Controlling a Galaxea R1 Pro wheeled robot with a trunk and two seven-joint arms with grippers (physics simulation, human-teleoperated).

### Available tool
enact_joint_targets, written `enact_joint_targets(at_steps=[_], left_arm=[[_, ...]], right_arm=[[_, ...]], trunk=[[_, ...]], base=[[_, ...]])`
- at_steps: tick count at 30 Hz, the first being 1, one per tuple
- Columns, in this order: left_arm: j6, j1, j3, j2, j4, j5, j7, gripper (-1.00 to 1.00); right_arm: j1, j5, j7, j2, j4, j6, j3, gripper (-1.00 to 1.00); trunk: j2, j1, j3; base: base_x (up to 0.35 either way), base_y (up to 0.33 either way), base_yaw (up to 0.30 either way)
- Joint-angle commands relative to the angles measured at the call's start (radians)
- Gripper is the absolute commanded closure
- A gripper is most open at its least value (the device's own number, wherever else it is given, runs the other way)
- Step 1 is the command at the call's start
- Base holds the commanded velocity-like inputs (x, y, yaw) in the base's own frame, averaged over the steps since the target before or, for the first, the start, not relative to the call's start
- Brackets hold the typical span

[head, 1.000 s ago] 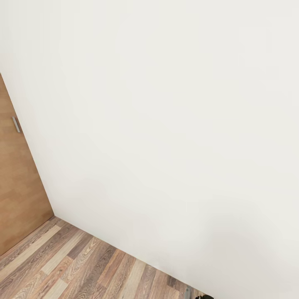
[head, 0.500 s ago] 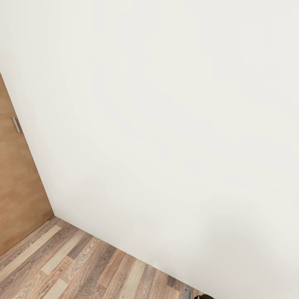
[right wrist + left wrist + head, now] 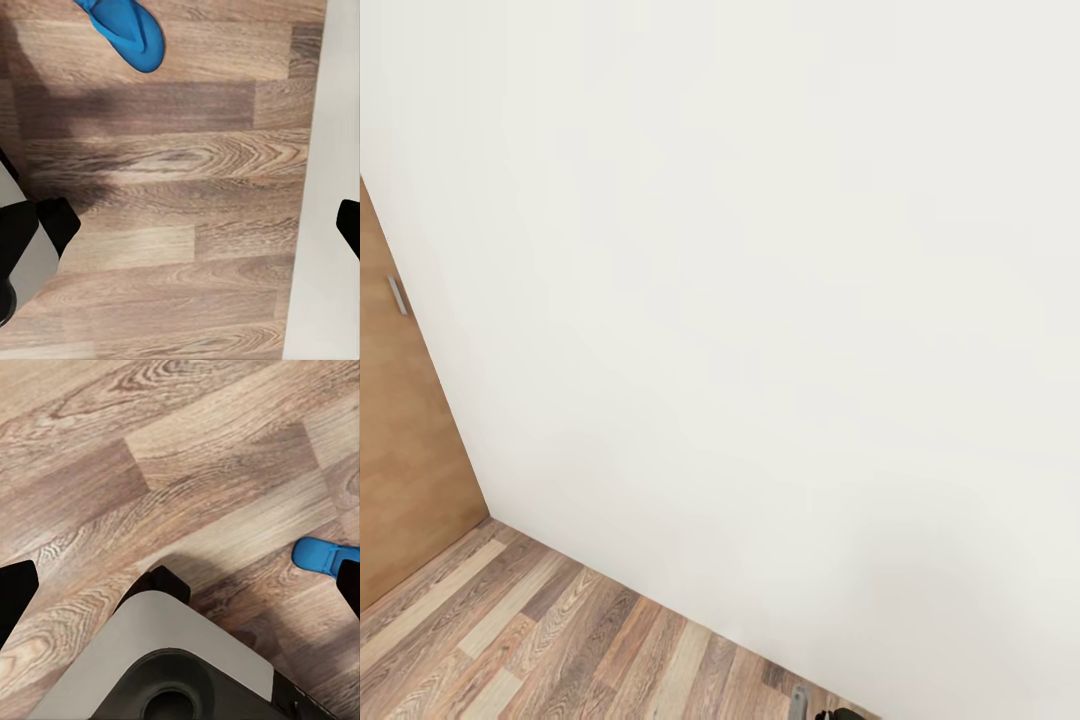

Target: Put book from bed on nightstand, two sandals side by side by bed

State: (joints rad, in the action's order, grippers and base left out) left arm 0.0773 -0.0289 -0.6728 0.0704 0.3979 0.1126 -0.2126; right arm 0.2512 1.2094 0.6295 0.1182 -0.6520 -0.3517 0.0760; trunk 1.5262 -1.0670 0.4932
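White wall (image 3: 780, 300) takes up nearly everything ahead of the robot's head, plain and close, meeting a strip of brown wood-plank floor (image 3: 540, 640) along its base. At the far left stands a tan wooden door (image 3: 395, 450) with a small metal handle (image 3: 397, 296). A dark bit of the robot (image 3: 840, 714) pokes in at the lower edge, too little to identify.

Down by the left gripper (image 3: 184, 585), the fingers (image 3: 15, 592) are spread wide over bare planks, holding nothing, with the robot's grey base (image 3: 161, 652) below them. A blue sandal (image 3: 321, 556) lies on the floor just beside one fingertip.

The right gripper (image 3: 202, 225) is likewise spread and empty above the floor, near the wall's foot (image 3: 330, 150). A blue sandal (image 3: 129, 30) lies flat on the planks further off, apart from both fingers (image 3: 30, 229).
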Motion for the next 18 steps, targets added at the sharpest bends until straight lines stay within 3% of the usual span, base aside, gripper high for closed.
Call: enact_joint_targets(at_steps=[1,18], left_arm=[[0.008,0.0,-0.004,0.0,0.002,0.01,-0.006,-1.0],[0.01,0.0,-0.004,0.015,0.045,0.012,-0.007,-1.0]], right_arm=[[0.0,0.006,0.006,0.0,-0.002,-0.003,0.002,-1.0],[0.0,0.003,-0.006,0.008,-0.002,-0.004,0.001,-1.0]], trunk=[[0.008,-0.004,0.004],[0.127,-0.069,0.057]], base=[[0.0,0.0,0.0],[0.0,0.0,0.0]])
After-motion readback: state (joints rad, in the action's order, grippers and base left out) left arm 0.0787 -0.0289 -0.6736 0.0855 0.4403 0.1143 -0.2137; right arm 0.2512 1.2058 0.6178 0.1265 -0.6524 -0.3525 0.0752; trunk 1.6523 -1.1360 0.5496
